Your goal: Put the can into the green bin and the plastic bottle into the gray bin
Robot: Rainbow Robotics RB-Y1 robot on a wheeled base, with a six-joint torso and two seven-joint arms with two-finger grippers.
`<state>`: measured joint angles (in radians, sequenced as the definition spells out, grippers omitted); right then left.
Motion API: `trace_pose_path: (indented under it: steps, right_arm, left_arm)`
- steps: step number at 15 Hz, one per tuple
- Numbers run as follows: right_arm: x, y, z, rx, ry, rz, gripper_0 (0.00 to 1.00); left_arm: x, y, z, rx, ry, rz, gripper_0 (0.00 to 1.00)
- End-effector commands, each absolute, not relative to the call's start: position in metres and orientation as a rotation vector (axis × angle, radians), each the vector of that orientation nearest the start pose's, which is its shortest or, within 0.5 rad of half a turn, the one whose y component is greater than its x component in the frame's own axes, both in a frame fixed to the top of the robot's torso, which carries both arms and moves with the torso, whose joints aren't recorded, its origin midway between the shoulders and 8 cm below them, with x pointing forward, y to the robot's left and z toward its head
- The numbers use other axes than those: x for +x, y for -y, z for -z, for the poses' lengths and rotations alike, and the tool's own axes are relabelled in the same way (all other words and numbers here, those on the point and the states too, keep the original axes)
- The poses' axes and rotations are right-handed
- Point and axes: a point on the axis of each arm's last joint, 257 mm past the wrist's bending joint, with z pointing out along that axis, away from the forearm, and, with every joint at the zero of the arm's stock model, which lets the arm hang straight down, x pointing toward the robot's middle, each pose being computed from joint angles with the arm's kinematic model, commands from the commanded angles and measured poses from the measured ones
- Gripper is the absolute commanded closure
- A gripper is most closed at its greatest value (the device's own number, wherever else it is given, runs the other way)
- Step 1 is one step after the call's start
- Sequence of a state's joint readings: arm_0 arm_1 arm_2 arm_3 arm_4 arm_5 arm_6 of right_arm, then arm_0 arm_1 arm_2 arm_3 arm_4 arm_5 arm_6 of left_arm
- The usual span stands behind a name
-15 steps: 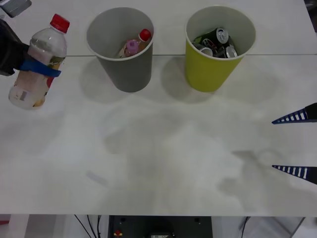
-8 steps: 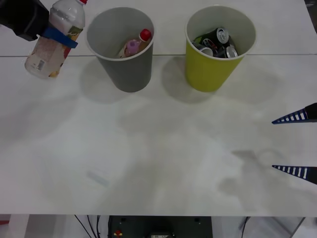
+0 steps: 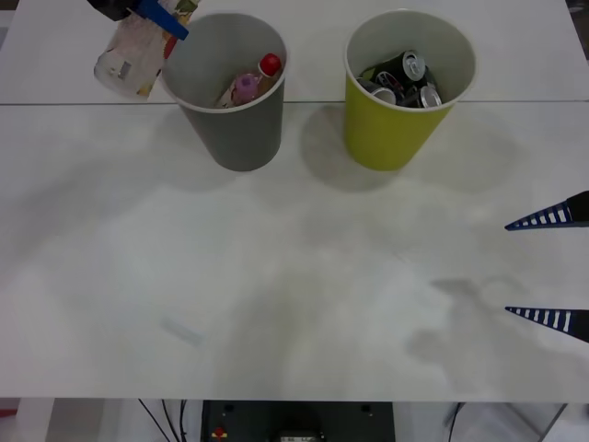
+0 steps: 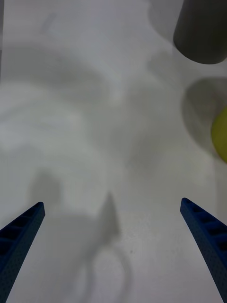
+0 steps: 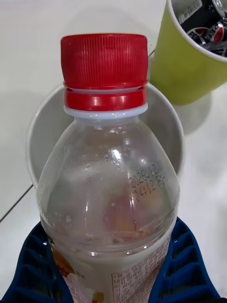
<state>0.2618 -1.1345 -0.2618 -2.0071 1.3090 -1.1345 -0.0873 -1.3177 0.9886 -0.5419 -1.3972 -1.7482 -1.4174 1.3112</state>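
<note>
My left gripper (image 3: 158, 13) is shut on the plastic bottle (image 3: 133, 53), held tilted in the air just left of the gray bin's (image 3: 232, 120) rim at the back left. From the left wrist, the bottle (image 5: 111, 189) with its red cap stands between the blue fingers (image 5: 33, 265), the gray bin (image 5: 42, 132) right behind it. The gray bin holds a red-capped and a pink-capped bottle. The green bin (image 3: 391, 124) to its right holds several cans (image 3: 405, 78). At the table's right edge my right gripper (image 3: 552, 267) hangs open over bare tabletop, its fingers (image 4: 208, 236) wide apart.
The white table (image 3: 294, 276) runs wide in front of both bins. A seam crosses it behind the bins. The right wrist view catches the gray bin (image 4: 201, 31) and a sliver of the green bin (image 4: 221, 135) farther off.
My left gripper has lifted the bottle up and carried it rightward, from the table's left edge to just beside the gray bin's rim. The right arm has not moved.
</note>
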Motion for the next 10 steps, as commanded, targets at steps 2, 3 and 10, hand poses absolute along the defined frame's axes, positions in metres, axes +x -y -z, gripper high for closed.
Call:
trace_pose_path:
  steps: [2, 3, 10]
  right_arm:
    - [0.341, 0.286, 0.167, -1.634, -1.596, -0.209, 0.0]
    - [0.341, 0.286, 0.167, -1.634, -1.596, -0.209, 0.0]
    - [0.341, 0.286, 0.167, -1.634, -1.596, -0.209, 0.0]
  left_arm:
    - [0.588, -0.141, -0.065, 1.034, -2.117, 0.105, 1.0]
    - [0.597, -0.132, -0.068, 1.015, -2.109, 0.111, 1.0]
    - [0.617, -0.114, -0.064, 0.991, -2.118, 0.108, 0.94]
